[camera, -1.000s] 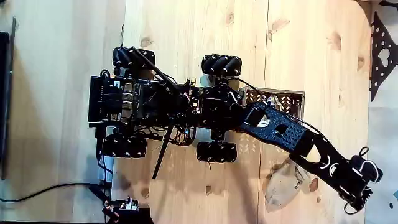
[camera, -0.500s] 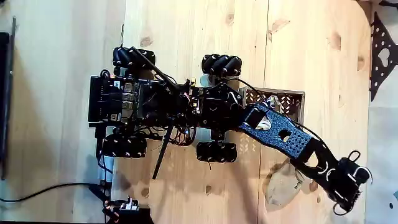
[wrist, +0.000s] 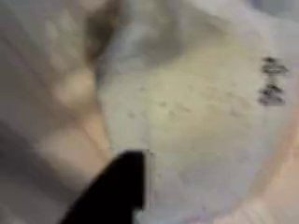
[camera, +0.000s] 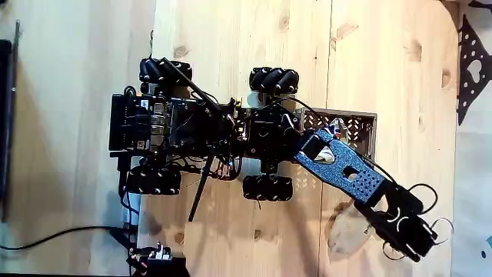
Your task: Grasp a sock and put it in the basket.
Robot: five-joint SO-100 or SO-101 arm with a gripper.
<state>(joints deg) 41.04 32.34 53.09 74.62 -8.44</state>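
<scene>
Sock (camera: 346, 229): wooden tabletop (camera: 231, 46), near lower edge, under gripper (camera: 384, 240); claw state indiscernible. Basket (camera: 361, 123): against robot.

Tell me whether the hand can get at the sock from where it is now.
Probably yes. In the fixed view the hand sits right beside the sock, nothing lying between them; the wrist view shows pale fabric close up. Whether its jaws are open is unclear.

Sock (camera: 347, 228) half hidden under arm (camera: 361, 185) in fixed view. Basket (camera: 361, 121) partly covered by arm and chassis. Wrist view badly blurred; hand (wrist: 117, 191) a dark shape cut off at the bottom edge.
</scene>
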